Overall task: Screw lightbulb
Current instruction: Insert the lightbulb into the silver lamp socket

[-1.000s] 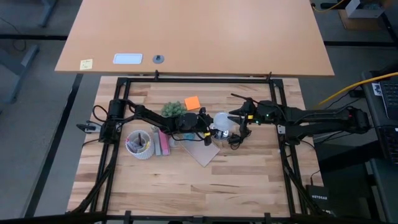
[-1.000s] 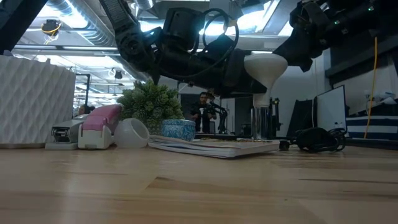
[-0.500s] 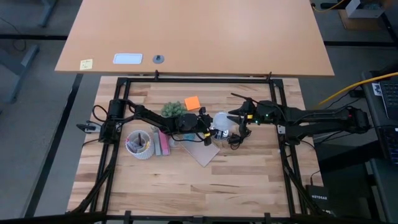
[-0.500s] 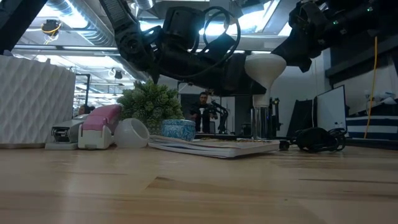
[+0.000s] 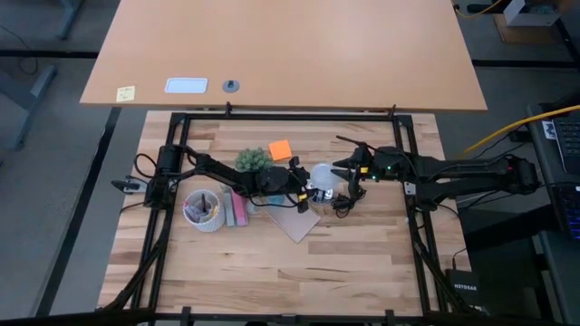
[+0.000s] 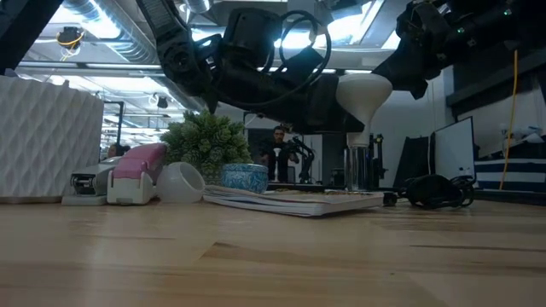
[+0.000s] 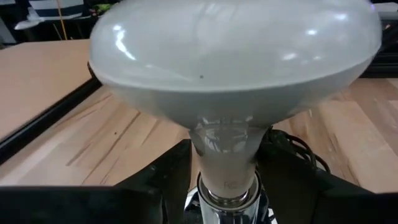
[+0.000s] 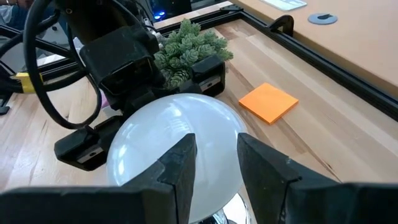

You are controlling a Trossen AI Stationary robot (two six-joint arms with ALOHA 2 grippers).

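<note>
Glass makes the lightbulb (image 7: pixel 235 68) light, smooth and easy to break, so it likely needs a soft, steady hold. It sits near the middle of the desk (image 5: pixel 362 263), held up off the wood. The right gripper (image 8: pixel 214 163) has its two fingers by the round white top, not around it. The left gripper (image 5: pixel 297 184) is at the grey neck and metal base, but whether its fingers are squeezing cannot be told. The wide top looks best for turning, and the neck for keeping it straight. Some small letters show on the neck, too faint to read.
</note>
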